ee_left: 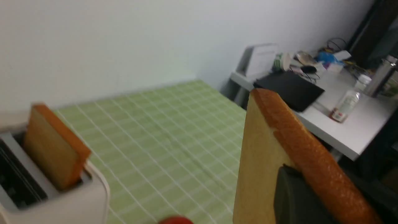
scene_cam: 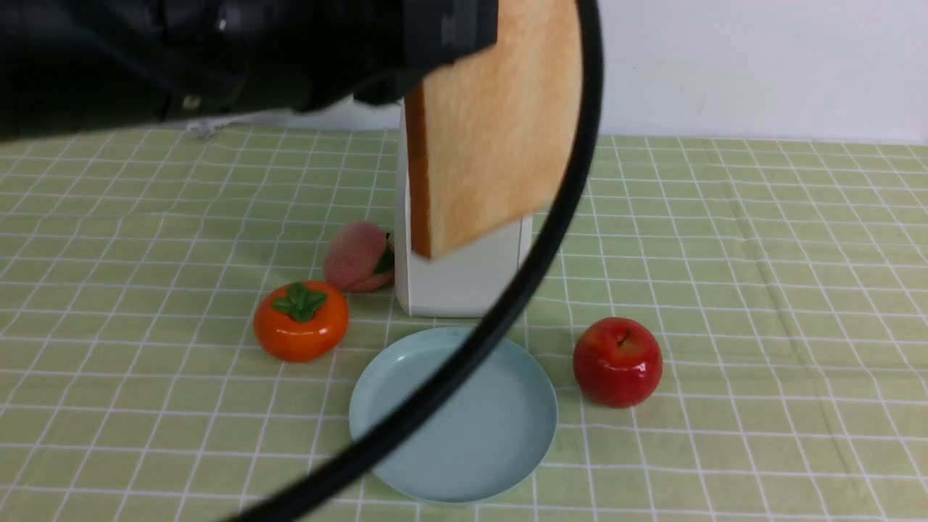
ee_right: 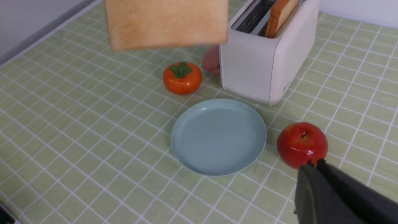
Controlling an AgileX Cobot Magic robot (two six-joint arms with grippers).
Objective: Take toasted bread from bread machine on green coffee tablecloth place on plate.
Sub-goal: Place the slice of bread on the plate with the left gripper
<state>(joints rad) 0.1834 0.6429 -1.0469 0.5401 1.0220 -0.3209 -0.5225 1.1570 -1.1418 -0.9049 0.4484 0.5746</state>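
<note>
My left gripper (scene_cam: 449, 32) is shut on one slice of toasted bread (scene_cam: 500, 123) and holds it upright in the air, in front of the bread machine (scene_cam: 464, 279) and above the pale blue plate (scene_cam: 500, 435). In the left wrist view a dark finger (ee_left: 292, 199) presses the slice's face (ee_left: 261, 155). The second slice (ee_left: 53, 149) stands in a slot of the bread machine (ee_left: 77, 202). My right gripper (ee_right: 312, 165) is shut and empty, raised high above the table. The plate (ee_right: 217, 137) is bare on the green tablecloth (scene_cam: 725, 254).
An orange persimmon (scene_cam: 301, 320) and a peach (scene_cam: 357, 257) lie left of the bread machine. The red apple (scene_cam: 618, 361) sits right of the plate. A black cable (scene_cam: 507, 304) crosses the front view over the plate. A cluttered white desk (ee_left: 326, 93) stands beyond the table.
</note>
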